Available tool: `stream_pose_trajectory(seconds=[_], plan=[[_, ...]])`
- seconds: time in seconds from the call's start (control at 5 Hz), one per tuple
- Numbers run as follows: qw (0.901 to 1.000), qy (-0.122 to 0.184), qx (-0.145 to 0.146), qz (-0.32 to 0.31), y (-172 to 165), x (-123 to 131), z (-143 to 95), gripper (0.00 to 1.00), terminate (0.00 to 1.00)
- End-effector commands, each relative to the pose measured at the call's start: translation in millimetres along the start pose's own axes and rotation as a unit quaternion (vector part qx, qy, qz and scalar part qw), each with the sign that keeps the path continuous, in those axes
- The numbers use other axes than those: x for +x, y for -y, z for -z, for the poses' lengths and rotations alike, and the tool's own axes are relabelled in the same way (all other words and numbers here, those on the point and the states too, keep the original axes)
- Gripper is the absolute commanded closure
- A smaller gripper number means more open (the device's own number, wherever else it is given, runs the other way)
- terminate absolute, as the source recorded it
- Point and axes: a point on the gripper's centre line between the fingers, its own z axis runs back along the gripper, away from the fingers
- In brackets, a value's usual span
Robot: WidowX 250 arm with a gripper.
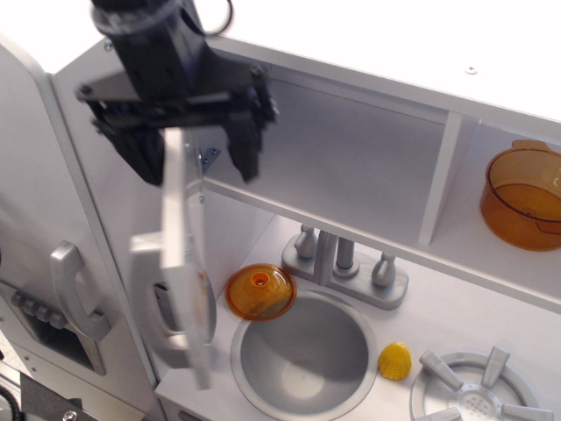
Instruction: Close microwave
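The microwave (351,167) is an open white box compartment under the top shelf. Its door (186,263) stands swung out, seen nearly edge-on and blurred, with its grey bar handle (151,303) on the left side. My black gripper (195,151) hangs at the door's top edge, open. One finger (145,156) is to the left of the door and the other finger (245,147) is to the right, in front of the compartment's left end. I cannot tell whether a finger touches the door.
A tall white door with a curved grey handle (77,303) is at the left. An orange lid (260,291), a grey sink (302,358), a faucet (346,263), a yellow piece (394,360) and a burner (478,390) are below. An orange pot (523,195) sits in the right compartment.
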Motion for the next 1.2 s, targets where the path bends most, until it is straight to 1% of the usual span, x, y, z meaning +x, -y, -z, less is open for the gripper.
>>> stream_pose_trajectory(seconds=[0.0, 0.2, 0.4, 0.6, 0.8, 1.0], plan=[[0.9999, 0.006, -0.007, 0.009, 26.3, -15.9, 14.3, 0.0, 0.0], [0.9997, -0.003, -0.018, 0.013, 50.4, -15.5, 11.7, 0.0, 0.0], [0.9987, -0.016, -0.048, -0.003, 82.3, -12.2, -3.3, 0.0, 0.0], [0.9977, -0.03, -0.06, -0.005, 101.4, -7.7, -18.7, 0.0, 0.0], [0.9966, -0.031, -0.074, 0.018, 106.3, -18.2, -34.8, 0.0, 0.0], [0.9938, -0.039, -0.081, 0.065, 92.4, -49.0, -39.8, 0.0, 0.0]])
